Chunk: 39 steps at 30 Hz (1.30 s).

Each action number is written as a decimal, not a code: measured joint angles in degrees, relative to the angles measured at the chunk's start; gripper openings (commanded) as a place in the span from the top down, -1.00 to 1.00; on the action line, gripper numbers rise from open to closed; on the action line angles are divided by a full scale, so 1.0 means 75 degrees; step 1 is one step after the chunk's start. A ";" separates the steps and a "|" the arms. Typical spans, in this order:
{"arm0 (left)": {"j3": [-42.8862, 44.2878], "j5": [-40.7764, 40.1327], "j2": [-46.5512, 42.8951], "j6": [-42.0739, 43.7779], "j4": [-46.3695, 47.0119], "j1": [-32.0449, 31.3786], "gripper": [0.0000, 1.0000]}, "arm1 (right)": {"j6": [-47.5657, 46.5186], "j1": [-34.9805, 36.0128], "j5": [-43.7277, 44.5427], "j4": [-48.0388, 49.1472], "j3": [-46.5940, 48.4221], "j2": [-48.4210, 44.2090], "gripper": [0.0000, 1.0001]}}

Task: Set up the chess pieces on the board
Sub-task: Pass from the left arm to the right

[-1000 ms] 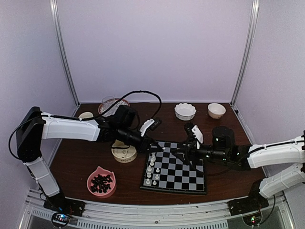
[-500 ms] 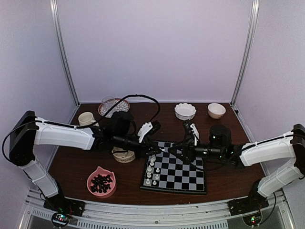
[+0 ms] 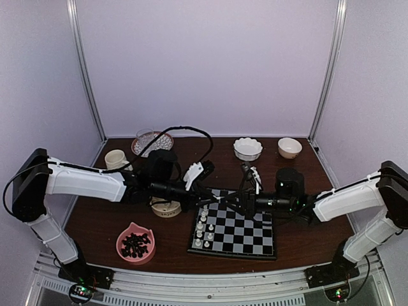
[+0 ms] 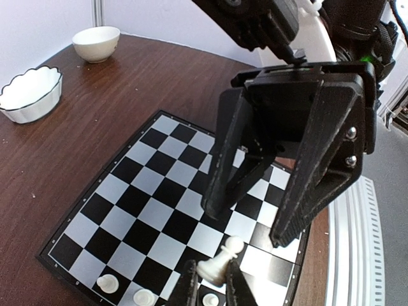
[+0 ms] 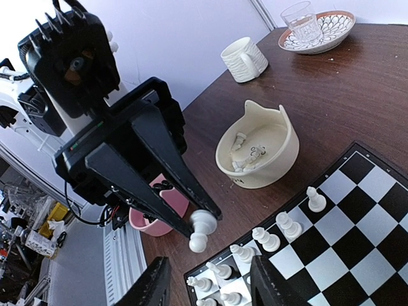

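White plastic is showing between the black fingertips of the left gripper: it is clamping a small white pawn and holding it in the air, clear of the squares. From above, this is happening over the far left part of the board, which is lying flat on the dark brown wooden table.

The right gripper is reaching in from the right and is facing the left one. Its two black fingers are standing apart with nothing between them. Their tips are hanging close to the pawn, but they are not touching it.

Other white chess pieces are standing upright along the left side of the board, each one on its own square. The rest of the squares are showing bare.

Just beside the far left corner of the board, a cream bowl with two small ears on its rim is sitting on the table, and several more white pieces are lying inside it. Nearer and further left, a pink bowl is holding dark pieces.

At the far edge of the table, a cream mug is standing near a patterned plate that is carrying a clear glass. To the right of them, a white scalloped bowl and a small plain bowl are sitting well apart from the board.
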 measured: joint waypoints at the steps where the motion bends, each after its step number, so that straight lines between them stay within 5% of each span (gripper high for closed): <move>1: 0.0000 -0.0015 0.0000 0.0009 0.0006 -0.0006 0.80 | 0.0090 0.0000 -0.0023 0.0085 0.0009 0.0044 0.09; 39: 0.0000 -0.0437 0.0003 0.0111 0.0035 -0.0172 0.81 | 0.1011 0.0000 -0.0254 0.1256 0.0099 0.0764 0.70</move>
